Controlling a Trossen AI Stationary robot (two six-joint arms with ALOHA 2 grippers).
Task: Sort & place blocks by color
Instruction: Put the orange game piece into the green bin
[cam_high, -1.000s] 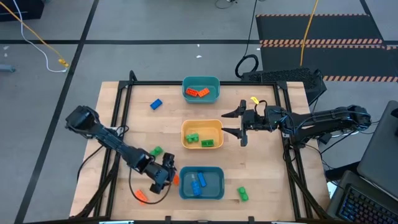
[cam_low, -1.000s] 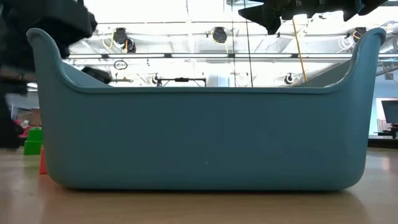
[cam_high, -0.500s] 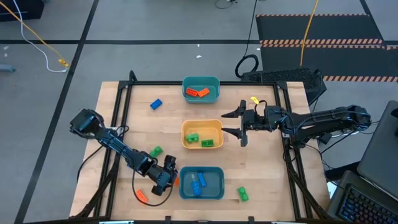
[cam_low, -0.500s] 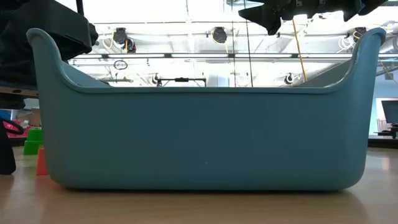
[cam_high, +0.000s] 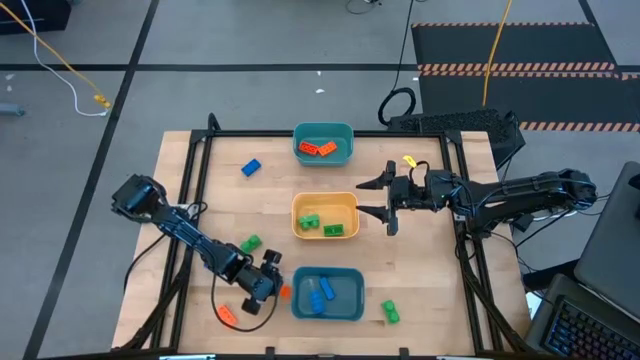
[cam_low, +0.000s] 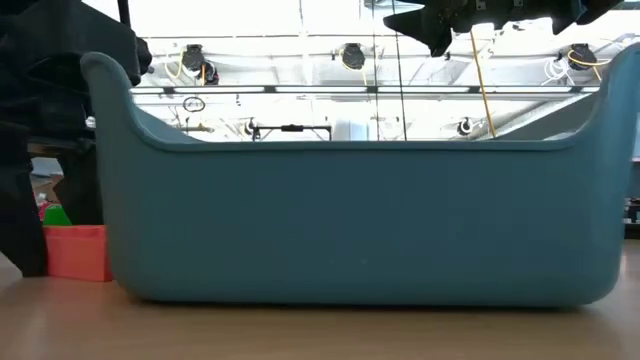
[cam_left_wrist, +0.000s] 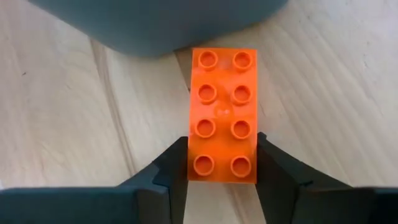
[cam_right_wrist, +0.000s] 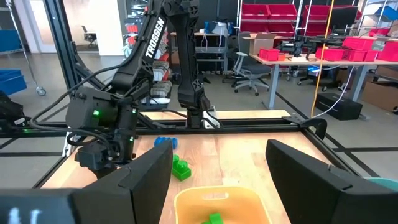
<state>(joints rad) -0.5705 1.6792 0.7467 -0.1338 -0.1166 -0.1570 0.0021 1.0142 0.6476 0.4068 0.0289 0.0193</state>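
Orange block (cam_left_wrist: 222, 115) lengthwise between left hand (cam_left_wrist: 222, 163) fingers

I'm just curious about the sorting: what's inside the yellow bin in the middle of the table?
The yellow bin holds green blocks: one cluster on its left side, one nearer its right corner. Nothing else shows inside. Whether a smaller piece sits under them cannot be seen.

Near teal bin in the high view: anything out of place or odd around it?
Nothing damaged or spilled. The near teal bin sits slightly askew to the table edge, and an orange block lies right against its wall, the left gripper closed on the block's sides. Several blocks remain loose, including a green block beside the bin.
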